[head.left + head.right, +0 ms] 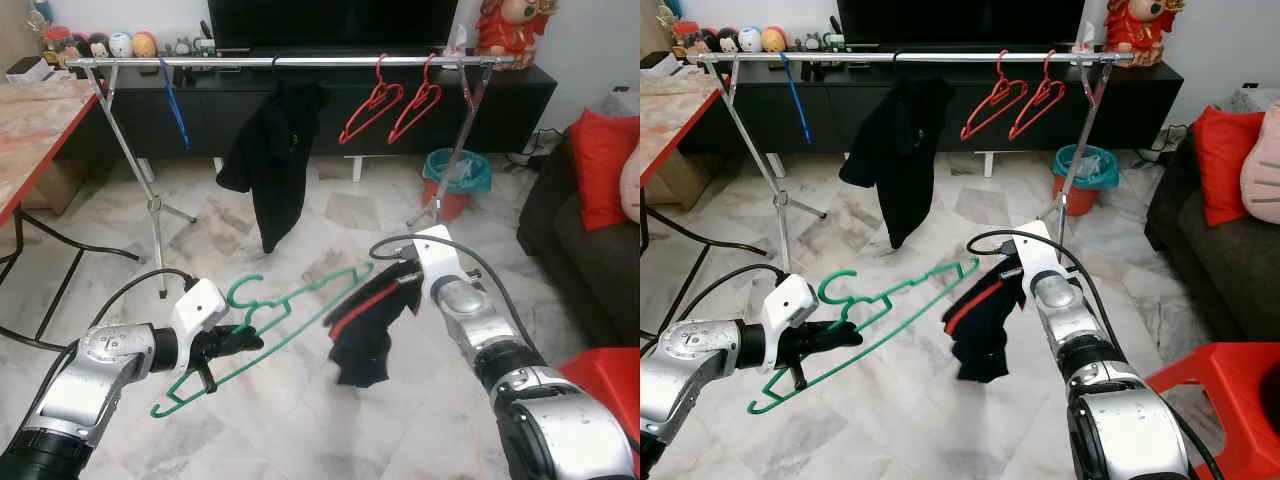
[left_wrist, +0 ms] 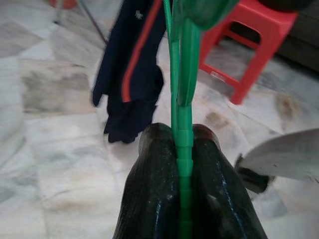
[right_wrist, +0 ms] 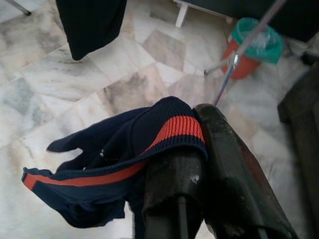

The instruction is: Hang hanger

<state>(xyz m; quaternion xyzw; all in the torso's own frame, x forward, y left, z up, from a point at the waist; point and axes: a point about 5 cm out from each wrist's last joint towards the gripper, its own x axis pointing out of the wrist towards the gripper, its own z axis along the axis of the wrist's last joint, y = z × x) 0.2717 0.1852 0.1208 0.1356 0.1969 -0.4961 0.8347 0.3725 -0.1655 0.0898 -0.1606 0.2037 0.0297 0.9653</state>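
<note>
My left gripper (image 1: 232,345) is shut on a green plastic hanger (image 1: 285,320), held at a slant above the floor with its hook near the gripper; the left wrist view has the green hanger (image 2: 182,114) pinched between the black fingers (image 2: 152,194). My right gripper (image 1: 405,290) is shut on a dark navy garment with a red stripe (image 1: 365,330), which droops beside the hanger's far end. In the right wrist view the garment's ribbed edge (image 3: 169,129) is clamped between the fingers. Ahead stands a silver clothes rail (image 1: 300,62).
On the rail hang a black garment (image 1: 270,150), two red hangers (image 1: 390,100) and a blue hanger (image 1: 175,105). A table (image 1: 30,130) stands left, a dark sofa with a red cushion (image 1: 605,165) right, a red stool (image 1: 610,385) near right, a bin (image 1: 455,180) by the rail's foot.
</note>
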